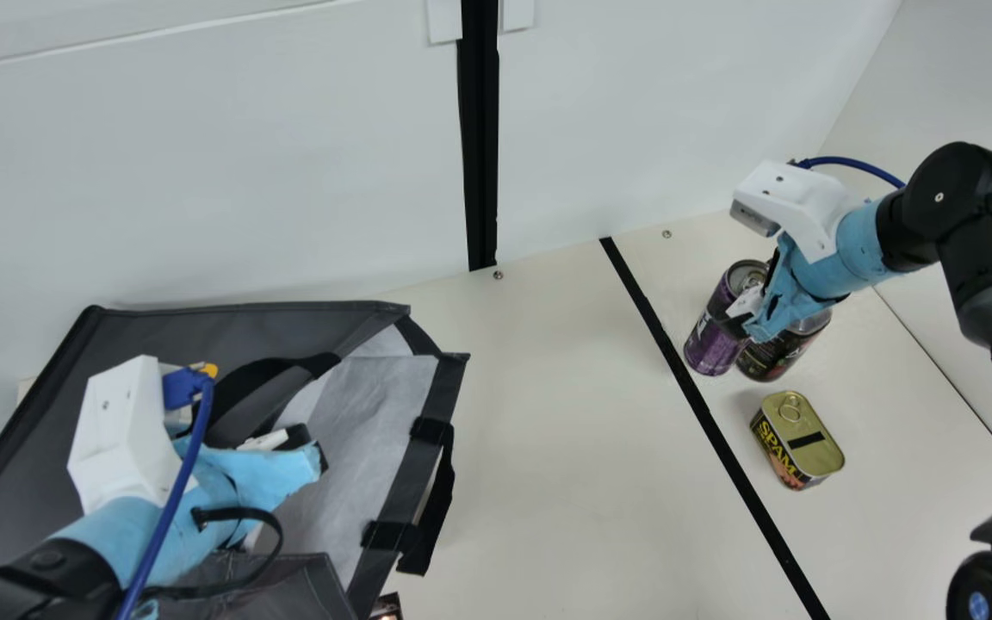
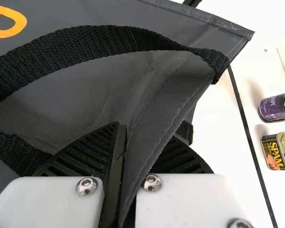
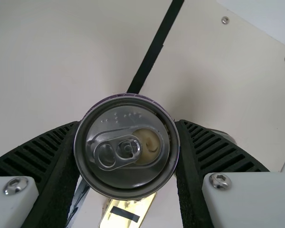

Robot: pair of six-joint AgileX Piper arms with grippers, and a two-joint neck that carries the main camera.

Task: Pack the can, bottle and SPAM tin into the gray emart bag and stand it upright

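Left gripper: the black ribbed fingers (image 2: 99,147) are clamped on a fold of the gray fabric emart bag (image 1: 229,327), likely so the mouth does not sag or slide while things go in.
Bag: lies toward the table's (image 1: 565,413) left side and far edge, its pale lining (image 1: 384,387) and black webbing strap (image 1: 436,508) facing right, an opening that probably suits loading from that side.
SPAM tin: the yellow-lidded rectangular tin (image 1: 797,439) sits lid up, right of the black tape line (image 1: 703,405), nearer than the cans; free of both grippers, it probably waits its turn.
Right gripper: toward the far right corner, its fingers (image 3: 204,147) close against both sides of the purple cylindrical can (image 3: 128,147), likely gripped around its top to keep it upright for carrying. Whether it is lifted, one cannot tell.
Dark container: a black, silver-topped cylinder (image 1: 767,357) stands just beside the purple can, outside the bag.
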